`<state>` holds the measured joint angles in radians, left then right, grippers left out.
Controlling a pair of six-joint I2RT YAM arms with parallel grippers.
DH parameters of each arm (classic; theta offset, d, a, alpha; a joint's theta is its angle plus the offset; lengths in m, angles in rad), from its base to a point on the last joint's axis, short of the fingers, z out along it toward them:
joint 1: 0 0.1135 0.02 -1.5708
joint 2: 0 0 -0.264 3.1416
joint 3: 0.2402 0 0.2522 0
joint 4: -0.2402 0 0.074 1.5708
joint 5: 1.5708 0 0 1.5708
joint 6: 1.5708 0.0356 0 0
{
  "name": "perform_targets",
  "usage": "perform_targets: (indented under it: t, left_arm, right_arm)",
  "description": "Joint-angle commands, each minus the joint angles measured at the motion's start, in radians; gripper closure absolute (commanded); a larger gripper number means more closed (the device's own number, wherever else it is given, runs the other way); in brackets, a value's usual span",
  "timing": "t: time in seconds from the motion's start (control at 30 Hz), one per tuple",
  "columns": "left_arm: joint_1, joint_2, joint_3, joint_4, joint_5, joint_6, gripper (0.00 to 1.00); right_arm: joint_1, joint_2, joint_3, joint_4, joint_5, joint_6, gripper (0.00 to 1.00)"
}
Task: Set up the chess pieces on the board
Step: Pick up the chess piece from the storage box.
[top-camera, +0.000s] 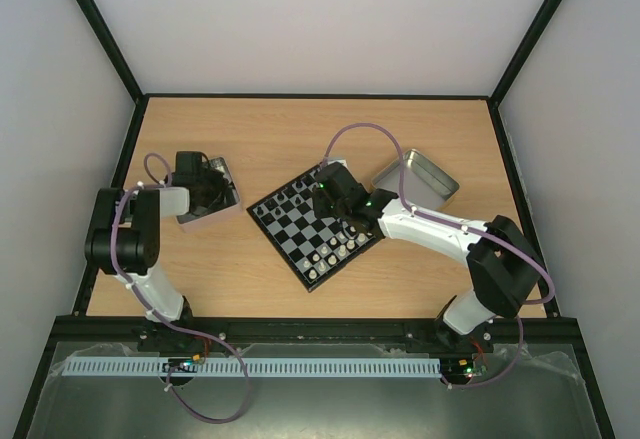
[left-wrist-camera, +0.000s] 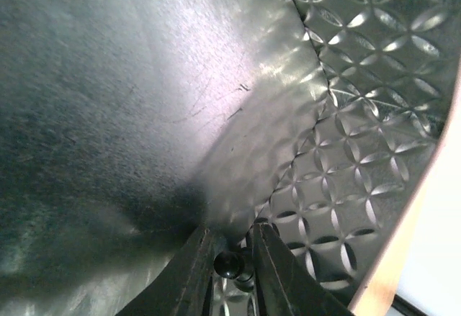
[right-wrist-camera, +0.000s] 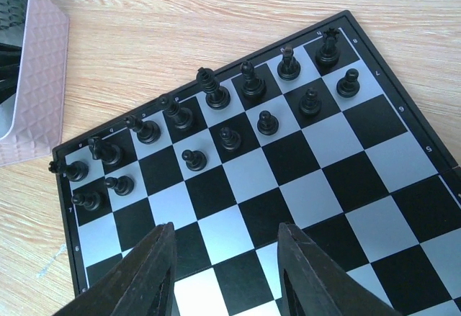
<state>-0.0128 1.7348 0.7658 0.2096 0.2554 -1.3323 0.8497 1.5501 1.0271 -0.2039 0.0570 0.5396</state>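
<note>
The board point(top-camera: 300, 229) lies turned at an angle mid-table. Black chess pieces point(right-wrist-camera: 216, 93) fill all but one square of its two far rows in the right wrist view, and white chess pieces point(top-camera: 325, 254) stand along its near edge. My right gripper point(right-wrist-camera: 227, 233) hangs open over the middle squares point(right-wrist-camera: 338, 201) with nothing between its fingers. My left gripper point(left-wrist-camera: 232, 247) is down inside the left tin point(top-camera: 228, 211). Its jaws are closed on a small black chess piece point(left-wrist-camera: 228, 263) just above the tin's smooth floor point(left-wrist-camera: 360, 114).
The left tin's patterned metal wall point(left-wrist-camera: 144, 78) stands close beside the left fingers. Its embossed outer side point(right-wrist-camera: 36, 78) shows left of the board. A second tin point(top-camera: 415, 177) lies right of the board. Black frame rails border the table.
</note>
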Motion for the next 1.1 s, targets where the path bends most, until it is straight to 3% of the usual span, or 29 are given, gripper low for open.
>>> perform_targets:
  t: [0.0, 0.2, 0.33, 0.63, 0.87, 1.07]
  left_arm:
    - [-0.009, 0.039, -0.010, 0.020, -0.021, -0.046, 0.83]
    - [-0.010, 0.042, -0.008, 0.018, -0.040, -0.033, 0.92]
    - [-0.013, -0.001, -0.004, -0.017, -0.091, 0.014, 0.94]
    - [-0.071, -0.127, 0.055, -0.212, -0.309, 0.314, 0.94]
    - [-0.189, -0.277, 0.058, -0.250, -0.387, 0.567, 0.93]
    - [-0.391, -0.371, 0.027, -0.175, -0.419, 0.778, 0.92]
  right_arm:
    - [-0.006, -0.038, -0.012, -0.007, 0.040, 0.003, 0.62]
    - [-0.006, -0.043, -0.013, -0.009, 0.047, 0.005, 0.62]
    - [-0.006, -0.045, -0.013, -0.008, 0.047, 0.005, 0.62]
    - [-0.006, -0.040, -0.009, -0.003, 0.048, 0.008, 0.62]
    - [-0.008, -0.059, -0.021, 0.012, 0.100, 0.027, 0.62]
    - [-0.046, -0.114, -0.088, 0.046, 0.145, 0.125, 0.62]
